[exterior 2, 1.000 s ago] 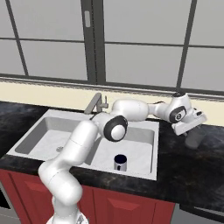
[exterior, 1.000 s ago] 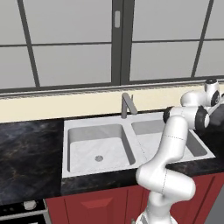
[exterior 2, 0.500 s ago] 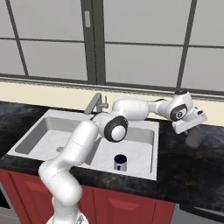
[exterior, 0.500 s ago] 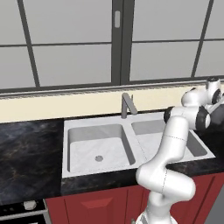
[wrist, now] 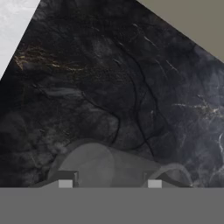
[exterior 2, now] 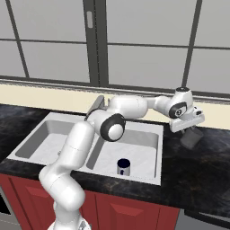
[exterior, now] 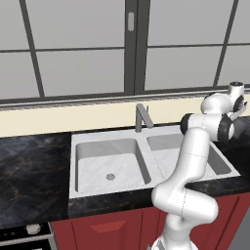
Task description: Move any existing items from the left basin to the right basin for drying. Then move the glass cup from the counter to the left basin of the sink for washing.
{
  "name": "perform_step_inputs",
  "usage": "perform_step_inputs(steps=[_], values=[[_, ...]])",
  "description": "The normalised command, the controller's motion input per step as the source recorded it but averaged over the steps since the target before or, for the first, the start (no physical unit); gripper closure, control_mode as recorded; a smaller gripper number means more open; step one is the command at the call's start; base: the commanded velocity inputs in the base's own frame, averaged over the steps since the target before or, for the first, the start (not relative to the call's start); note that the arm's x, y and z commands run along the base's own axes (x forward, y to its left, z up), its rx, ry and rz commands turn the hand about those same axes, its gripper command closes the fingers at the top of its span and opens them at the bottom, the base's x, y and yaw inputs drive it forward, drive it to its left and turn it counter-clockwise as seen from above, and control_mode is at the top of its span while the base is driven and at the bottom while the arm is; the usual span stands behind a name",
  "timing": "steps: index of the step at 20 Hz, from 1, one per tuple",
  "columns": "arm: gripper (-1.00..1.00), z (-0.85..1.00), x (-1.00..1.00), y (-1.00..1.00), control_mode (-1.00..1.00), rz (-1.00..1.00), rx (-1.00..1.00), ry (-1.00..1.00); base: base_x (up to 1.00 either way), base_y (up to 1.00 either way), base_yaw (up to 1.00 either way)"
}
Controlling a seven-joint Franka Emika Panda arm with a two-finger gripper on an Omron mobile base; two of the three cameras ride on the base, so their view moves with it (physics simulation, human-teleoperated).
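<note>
1. From the left, the left basin holds nothing I can see.
2. From the right, my jaws grip the glass cup, tilted over the table. A small blue-inside cup stands in the right basin.
3. From my hand, the glass cup lies between my fingertips.

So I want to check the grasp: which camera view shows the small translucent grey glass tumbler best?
The right base view: the translucent grey glass tumbler appears whole, tilted, at the gripper above the glossy black stone counter. The hand view shows it close but cropped between the fingertips. In the left base view I cannot make it out.
</note>
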Motion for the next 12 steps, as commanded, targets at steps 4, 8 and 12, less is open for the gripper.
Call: perform_step_inputs(steps=[4,8,12], values=[[1.00,0.01,-0.18,0.55,-1.00,0.00,0.03,-0.10,0.00,0.00,0.00],[1.00,0.16,-0.35,0.58,-1.00,0.00,0.00,-0.14,0.00,0.00,0.00],[1.00,0.32,-0.46,0.68,-1.00,0.00,0.00,-0.11,0.00,0.00,0.00]])
